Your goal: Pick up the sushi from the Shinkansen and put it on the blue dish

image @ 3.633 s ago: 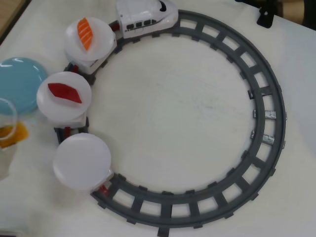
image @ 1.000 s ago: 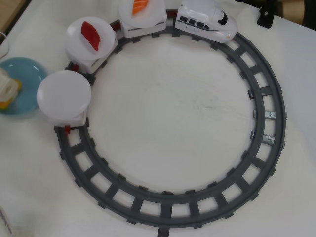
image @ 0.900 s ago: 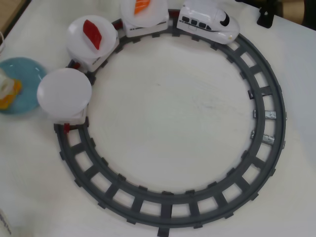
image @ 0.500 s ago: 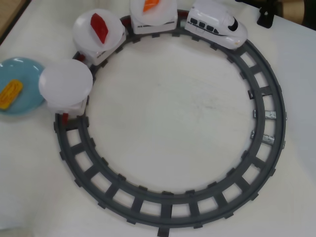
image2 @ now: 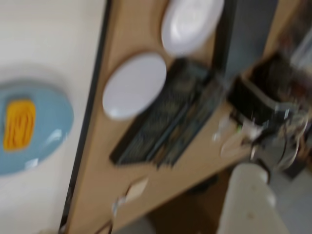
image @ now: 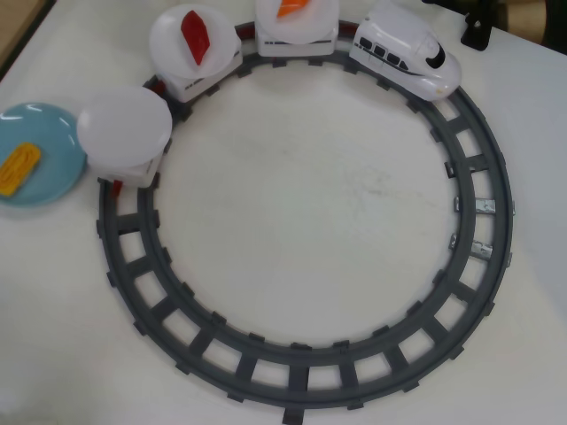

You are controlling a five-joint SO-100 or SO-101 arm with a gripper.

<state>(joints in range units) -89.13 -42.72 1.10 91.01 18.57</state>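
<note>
The circular dark grey plastic toy track (image: pixel 301 376) serves as the landmark on the white tabletop (image: pixel 301 221); its nearest arc, at the bottom of the overhead view, carries nothing. Further along its left side, a round white plate (image: pixel 124 124) sits bare on a train car riding the rails. Just outside the track, beside that car, lies the round light-blue glossy dish (image: pixel 49 168), and on it rests the small yellow-orange egg-like sushi piece (image: pixel 18 168). On the far arc, a second white plate carries a dark red diamond-shaped piece (image: pixel 196 35), a third holds an orange piece (image: pixel 292 7), and the white bullet train with dark windows (image: pixel 407 55) leads them. The blurred wrist view shows the dish (image2: pixel 48 122) with the sushi (image2: pixel 18 124); the pincer appears nowhere, so its opening cannot be judged.
</note>
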